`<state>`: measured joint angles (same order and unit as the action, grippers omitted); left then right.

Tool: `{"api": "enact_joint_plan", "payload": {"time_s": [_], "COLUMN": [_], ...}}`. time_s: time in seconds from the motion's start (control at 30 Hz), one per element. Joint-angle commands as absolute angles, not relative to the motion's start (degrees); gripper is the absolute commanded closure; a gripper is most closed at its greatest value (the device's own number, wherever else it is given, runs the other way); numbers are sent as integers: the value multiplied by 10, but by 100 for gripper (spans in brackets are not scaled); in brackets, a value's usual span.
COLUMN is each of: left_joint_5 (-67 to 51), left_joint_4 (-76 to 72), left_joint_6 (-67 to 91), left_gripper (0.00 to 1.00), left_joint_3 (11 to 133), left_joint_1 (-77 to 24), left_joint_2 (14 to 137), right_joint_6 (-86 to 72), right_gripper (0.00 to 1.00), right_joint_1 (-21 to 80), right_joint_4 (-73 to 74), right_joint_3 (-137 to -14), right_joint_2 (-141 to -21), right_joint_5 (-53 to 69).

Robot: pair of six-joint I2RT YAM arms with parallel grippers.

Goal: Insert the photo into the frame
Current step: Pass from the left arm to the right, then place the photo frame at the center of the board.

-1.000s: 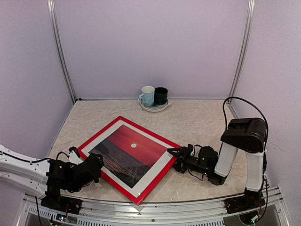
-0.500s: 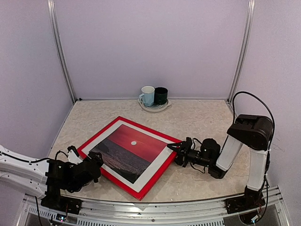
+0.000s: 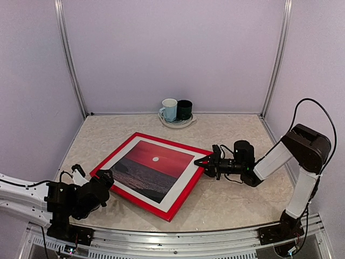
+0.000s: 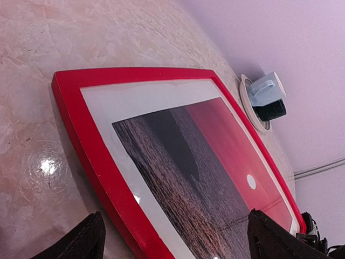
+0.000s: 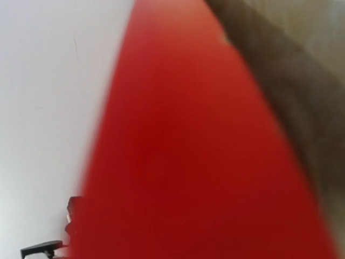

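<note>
**Swung round since a second ago: the frame (image 3: 129, 193) and both arms**

Overhead view. Compared with the picture a second earlier, the frame's right corner now lies nearer the back wall. The right arm has stretched out higher behind that corner, and the left gripper (image 3: 104, 181) has drawn back a little from the left corner. The frame lies askew on the table (image 3: 232, 135). The photo (image 3: 146, 168) sits inside it, bordered by a white mat (image 4: 140, 97). The right gripper (image 3: 203, 162) is at the frame's right corner. From here I cannot tell whether its jaws are closed on the edge.

Left wrist view. Only this view shows the left gripper's state: two dark fingertips (image 4: 86, 240) stand wide apart with nothing between them, just short of the frame's near edge.

Right wrist view. A red blur, the frame seen very close, fills the picture, and something dark shows at the lower left.

Surroundings. By the back wall, a pale blue cup (image 3: 169, 109) and a dark cup (image 3: 184, 109) stand together on a saucer (image 3: 176, 123), well apart from the frame.
</note>
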<state>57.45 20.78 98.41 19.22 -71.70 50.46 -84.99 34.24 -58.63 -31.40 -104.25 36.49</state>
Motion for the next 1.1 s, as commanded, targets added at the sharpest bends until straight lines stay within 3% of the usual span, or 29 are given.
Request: {"api": "enact_joint_plan", "payload": {"time_s": [0.0,0.23,0.4,0.5,0.83,1.07], "left_joint_5": [583,587,587,586,484,381], "left_joint_4": [224,224,226,227,13,-108], "left_joint_6": [967,962,947,926,694,604], "left_gripper": [10,10,9,7,5,3], "left_joint_3": [192,190,190,190,168,223], "left_joint_1": [-713,-710,-699,-679,-464,-355], "left_joint_2": [497,483,474,461,432,591], "right_joint_6": [-787,-683,-614,-531,-346,-312], "right_gripper": [79,82,92,93,91,91], "right_joint_1": [309,254,221,208,166,160], "right_joint_4": [-563,-470,-427,-329,-74,-33], "right_joint_3": [-341,-400,-448,-480,-535,-552], "right_joint_2": [-1041,-1063,-1094,-1091,-1083,-1091], "right_joint_5": [437,533,638,654,632,622]}}
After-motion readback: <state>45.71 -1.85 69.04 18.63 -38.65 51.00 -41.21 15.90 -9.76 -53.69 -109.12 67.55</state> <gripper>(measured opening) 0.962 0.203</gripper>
